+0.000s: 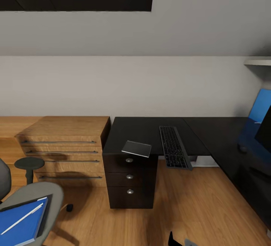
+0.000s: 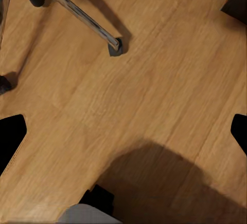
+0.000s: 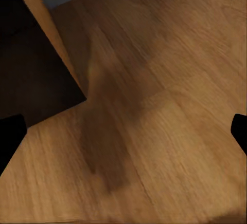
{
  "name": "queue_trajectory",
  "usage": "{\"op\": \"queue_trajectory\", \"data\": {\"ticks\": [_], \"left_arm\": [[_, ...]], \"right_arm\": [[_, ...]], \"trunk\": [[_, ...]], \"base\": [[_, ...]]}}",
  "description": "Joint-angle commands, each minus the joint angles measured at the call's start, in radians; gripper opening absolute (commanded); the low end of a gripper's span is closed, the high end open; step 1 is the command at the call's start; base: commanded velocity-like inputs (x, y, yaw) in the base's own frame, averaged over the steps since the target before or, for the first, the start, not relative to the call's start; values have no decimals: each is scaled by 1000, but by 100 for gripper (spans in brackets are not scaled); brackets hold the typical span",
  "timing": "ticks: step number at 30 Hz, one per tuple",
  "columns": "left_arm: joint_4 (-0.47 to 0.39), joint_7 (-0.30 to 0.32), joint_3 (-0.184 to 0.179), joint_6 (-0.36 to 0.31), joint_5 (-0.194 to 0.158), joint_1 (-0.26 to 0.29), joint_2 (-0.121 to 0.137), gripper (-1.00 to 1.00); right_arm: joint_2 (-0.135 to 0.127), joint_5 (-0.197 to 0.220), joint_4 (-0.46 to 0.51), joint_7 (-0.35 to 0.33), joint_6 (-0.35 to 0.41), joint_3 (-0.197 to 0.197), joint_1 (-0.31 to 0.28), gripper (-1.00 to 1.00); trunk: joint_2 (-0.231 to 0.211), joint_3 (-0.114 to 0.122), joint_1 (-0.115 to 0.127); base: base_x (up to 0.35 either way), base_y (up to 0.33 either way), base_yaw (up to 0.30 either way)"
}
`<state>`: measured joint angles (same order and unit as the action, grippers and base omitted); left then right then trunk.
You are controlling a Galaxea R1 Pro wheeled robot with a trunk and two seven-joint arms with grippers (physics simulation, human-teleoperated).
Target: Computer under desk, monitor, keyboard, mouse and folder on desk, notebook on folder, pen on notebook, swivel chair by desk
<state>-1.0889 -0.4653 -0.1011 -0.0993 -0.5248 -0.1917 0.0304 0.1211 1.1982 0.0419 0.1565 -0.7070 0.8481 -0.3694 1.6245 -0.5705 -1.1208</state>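
The black desk (image 1: 143, 129) carries the keyboard (image 1: 174, 147), overhanging its front edge, and the dark notebook (image 1: 137, 148) above the drawers. The monitor (image 1: 264, 129) stands at right. On the swivel chair (image 1: 35, 193) lies the blue folder (image 1: 19, 225) with the white pen (image 1: 22, 217) across it.

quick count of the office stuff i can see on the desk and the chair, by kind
keyboard: 1, on the desk, hanging over its front edge
notebook: 1, on the desk above the drawers
folder: 1, on the chair
pen: 1, on the folder
monitor: 1, on the desk, cut off by the picture's edge
total: 5
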Motion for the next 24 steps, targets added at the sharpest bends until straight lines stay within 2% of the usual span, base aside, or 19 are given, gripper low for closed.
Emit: {"op": "queue_trajectory", "data": {"ticks": [1,6,8,9,15,24], "left_arm": [[15,-7,-4,14,-4,0,1,100],[75,-5,-6,69,15,0,2,100],[83,-5,-6,76,27,0,1,100],[93,-4,-7,84,58,0,-2,100],[98,-4,-8,88,92,0,-5,100],[118,-4,-6,88,100,0,-4,100]], "right_arm": [[0,-15,-4,8,0,11,0,100],[1,-69,-18,3,3,19,0,100],[2,-76,-19,0,1,21,0,100],[9,-85,-20,-19,1,24,0,100],[11,-88,-20,-46,1,23,0,100],[8,-88,-21,-49,-3,19,0,100]], "trunk": [[-7,2,4],[-42,18,23],[-56,24,31],[-63,28,35],[-105,46,58],[-168,75,92]], "base": [[0,0,0],[0,0,0],[0,0,0],[0,0,0],[0,0,0],[0,0,0]]}}
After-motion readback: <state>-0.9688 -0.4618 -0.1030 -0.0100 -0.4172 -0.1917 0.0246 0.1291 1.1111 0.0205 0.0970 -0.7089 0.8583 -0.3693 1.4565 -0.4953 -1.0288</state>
